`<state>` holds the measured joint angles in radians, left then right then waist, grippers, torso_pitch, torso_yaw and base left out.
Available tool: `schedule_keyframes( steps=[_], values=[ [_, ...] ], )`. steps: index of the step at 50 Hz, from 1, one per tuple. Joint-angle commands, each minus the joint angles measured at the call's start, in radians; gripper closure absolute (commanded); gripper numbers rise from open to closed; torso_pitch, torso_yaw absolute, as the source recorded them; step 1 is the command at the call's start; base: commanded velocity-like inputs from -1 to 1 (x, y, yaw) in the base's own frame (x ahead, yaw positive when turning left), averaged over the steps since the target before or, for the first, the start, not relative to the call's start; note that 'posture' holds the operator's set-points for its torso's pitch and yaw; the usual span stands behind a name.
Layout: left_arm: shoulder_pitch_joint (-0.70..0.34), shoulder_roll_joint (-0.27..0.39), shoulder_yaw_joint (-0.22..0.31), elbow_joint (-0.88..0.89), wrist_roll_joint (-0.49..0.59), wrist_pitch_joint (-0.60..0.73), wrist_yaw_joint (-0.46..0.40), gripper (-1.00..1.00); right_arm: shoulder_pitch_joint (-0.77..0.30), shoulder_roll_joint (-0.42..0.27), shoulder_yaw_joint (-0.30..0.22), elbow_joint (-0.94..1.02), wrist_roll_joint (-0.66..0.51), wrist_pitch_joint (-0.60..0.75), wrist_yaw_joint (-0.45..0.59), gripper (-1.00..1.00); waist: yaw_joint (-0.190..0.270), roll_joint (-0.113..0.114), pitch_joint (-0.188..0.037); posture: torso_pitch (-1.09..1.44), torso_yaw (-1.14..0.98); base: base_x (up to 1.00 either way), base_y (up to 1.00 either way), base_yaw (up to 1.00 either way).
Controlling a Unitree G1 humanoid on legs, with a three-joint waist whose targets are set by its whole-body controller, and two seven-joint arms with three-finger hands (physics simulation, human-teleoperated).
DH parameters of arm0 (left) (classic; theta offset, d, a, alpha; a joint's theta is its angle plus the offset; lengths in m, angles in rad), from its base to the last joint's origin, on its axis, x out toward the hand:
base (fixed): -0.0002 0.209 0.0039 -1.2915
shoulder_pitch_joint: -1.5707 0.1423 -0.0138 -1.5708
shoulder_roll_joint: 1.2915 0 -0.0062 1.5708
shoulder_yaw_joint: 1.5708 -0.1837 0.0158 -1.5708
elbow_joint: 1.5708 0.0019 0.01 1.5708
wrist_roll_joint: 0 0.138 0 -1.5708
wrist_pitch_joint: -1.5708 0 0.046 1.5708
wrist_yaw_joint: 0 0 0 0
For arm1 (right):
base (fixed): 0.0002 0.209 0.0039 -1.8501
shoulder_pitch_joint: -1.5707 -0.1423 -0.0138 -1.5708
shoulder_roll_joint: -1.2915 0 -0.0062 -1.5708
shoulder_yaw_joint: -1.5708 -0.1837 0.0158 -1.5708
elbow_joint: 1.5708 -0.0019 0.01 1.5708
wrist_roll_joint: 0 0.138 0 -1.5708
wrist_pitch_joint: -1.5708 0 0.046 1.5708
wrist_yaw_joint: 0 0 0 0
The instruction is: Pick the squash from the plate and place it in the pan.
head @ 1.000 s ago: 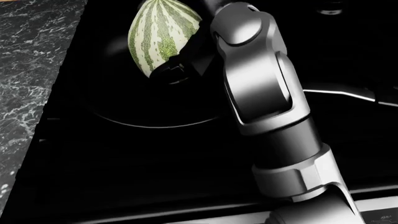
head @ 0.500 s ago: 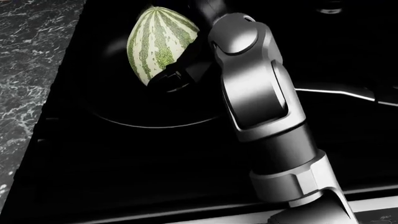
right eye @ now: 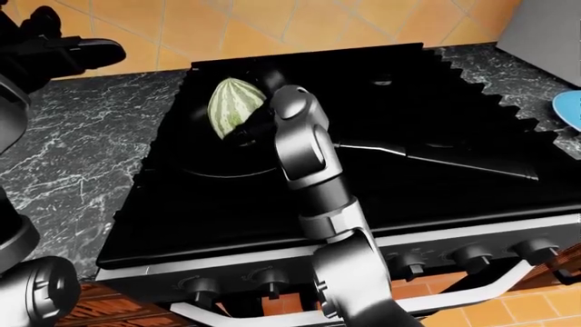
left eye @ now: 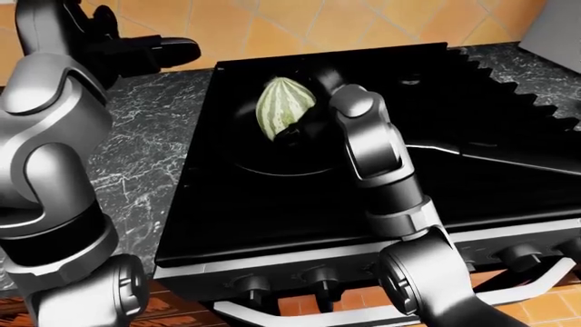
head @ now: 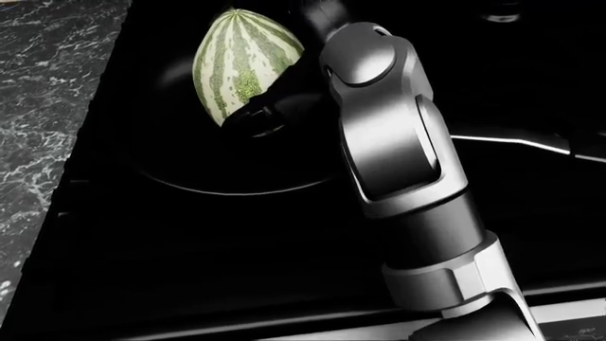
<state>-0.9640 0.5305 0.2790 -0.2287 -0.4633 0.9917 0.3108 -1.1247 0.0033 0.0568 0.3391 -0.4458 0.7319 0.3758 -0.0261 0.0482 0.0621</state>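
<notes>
Squash (head: 241,64) barely shifted since earlier frame; right robot hand (head: 270,106) clamped on it above pan (left eye: 272,158).

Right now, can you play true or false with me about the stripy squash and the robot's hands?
1. The squash is striped green and white. True.
2. The squash lies on a plate. False: it is over the black pan on the stove, with the right hand up against it.
3. The left hand holds the squash. False: it is up at the top left of the left-eye view, over the counter, away from the squash.
4. The stove has knobs along its lower edge. True.
5. A blue plate shows at the right edge of the right-eye view. True.
</notes>
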Motion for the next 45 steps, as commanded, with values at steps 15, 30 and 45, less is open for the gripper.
schedule_keyframes(
  steps=[15, 30, 45],
  values=[
    [-0.030, 0.014, 0.013, -0.028, 0.004, -0.027, -0.002, -1.00, -0.032, -0.005, -0.012, -0.038, -0.001, -0.054, -0.028, 0.05, 0.001, 0.005, -0.036, 0.00, 0.00, 0.00, 0.00, 0.00],
    [-0.031, 0.013, 0.013, -0.026, 0.006, -0.028, -0.002, -1.00, -0.041, -0.008, -0.013, -0.030, 0.002, -0.052, -0.027, -0.28, 0.005, 0.003, -0.037, 0.00, 0.00, 0.00, 0.00, 0.00],
    [-0.031, 0.012, 0.012, -0.024, 0.007, -0.030, -0.002, -1.00, -0.046, -0.010, -0.012, -0.035, -0.003, -0.044, -0.018, -1.00, 0.008, 0.000, -0.037, 0.00, 0.00, 0.00, 0.00, 0.00]
  ],
)
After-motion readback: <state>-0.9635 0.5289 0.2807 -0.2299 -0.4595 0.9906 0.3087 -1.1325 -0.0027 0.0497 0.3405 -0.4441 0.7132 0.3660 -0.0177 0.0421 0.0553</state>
